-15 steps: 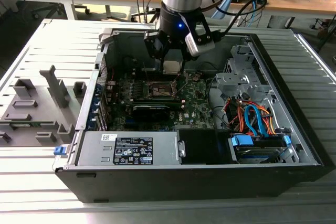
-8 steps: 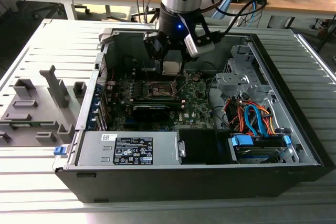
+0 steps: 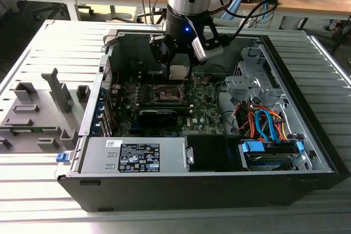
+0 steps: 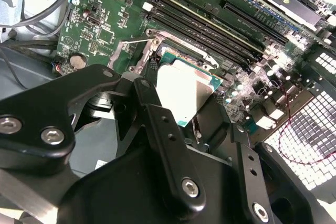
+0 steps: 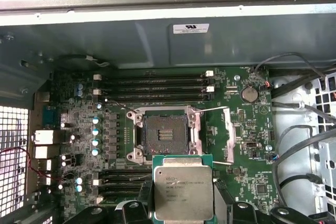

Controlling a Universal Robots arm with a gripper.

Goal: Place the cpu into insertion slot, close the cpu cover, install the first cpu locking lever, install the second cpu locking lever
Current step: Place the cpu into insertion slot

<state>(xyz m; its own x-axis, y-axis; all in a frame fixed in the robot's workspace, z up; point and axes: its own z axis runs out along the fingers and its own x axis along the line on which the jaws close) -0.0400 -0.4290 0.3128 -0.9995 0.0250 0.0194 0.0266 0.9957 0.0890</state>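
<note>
One gripper (image 3: 180, 68) hangs on the arm inside the open computer case (image 3: 208, 190), its fingers (image 4: 157, 129) clamped on opposite edges of the cpu (image 5: 184, 192). The chip is held flat with its silver-grey top up, in the air above the green circuit board (image 5: 252, 129) and clear of it. In the first wrist view it sits just beside the insertion slot (image 5: 165, 134), over a bank of long black memory slots (image 5: 123, 174). The insertion slot lies uncovered near the board's middle, its dark centre showing, between two such banks. Thin wire levers (image 5: 212, 109) angle away from the corners of its metal frame. In the exterior view the gripper hovers over the board's far half, and a grey power supply (image 3: 134, 154) lies along the case's near edge.
</note>
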